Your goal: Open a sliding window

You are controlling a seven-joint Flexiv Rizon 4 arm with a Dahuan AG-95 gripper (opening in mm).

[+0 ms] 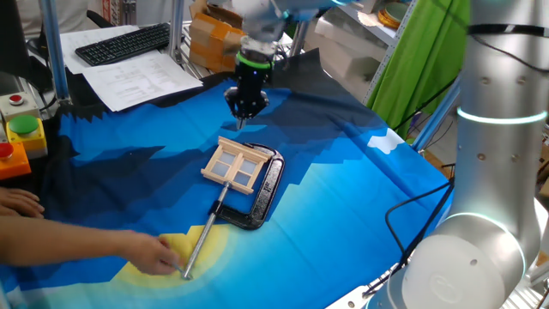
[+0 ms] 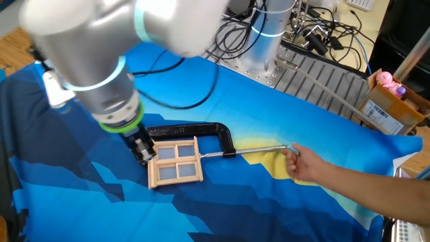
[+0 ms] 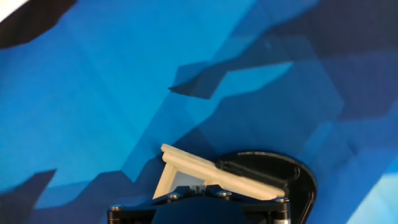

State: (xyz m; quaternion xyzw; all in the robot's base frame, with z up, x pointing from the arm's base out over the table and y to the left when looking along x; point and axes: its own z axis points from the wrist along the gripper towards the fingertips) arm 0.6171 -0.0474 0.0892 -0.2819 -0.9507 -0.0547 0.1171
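The sliding window [image 1: 236, 165] is a small tan wooden frame with crossbars and pale panes. It lies on the blue cloth, held in a black C-clamp [image 1: 268, 190]. It also shows in the other fixed view [image 2: 176, 163] and at the bottom of the hand view [image 3: 211, 173]. My gripper [image 1: 241, 118] hangs just beyond the window's far edge, a little above the cloth. Its fingers look shut together and hold nothing. In the other fixed view the gripper [image 2: 144, 156] is beside the frame's left upper corner. It does not touch the frame.
A person's hand [image 1: 159, 255] holds the end of the clamp's metal rod [image 1: 204, 240] at the front. The clamp [image 2: 195, 129] and that hand [image 2: 306, 163] also show in the other fixed view. A keyboard [image 1: 124, 43], papers and button boxes [image 1: 21, 137] lie at the back left.
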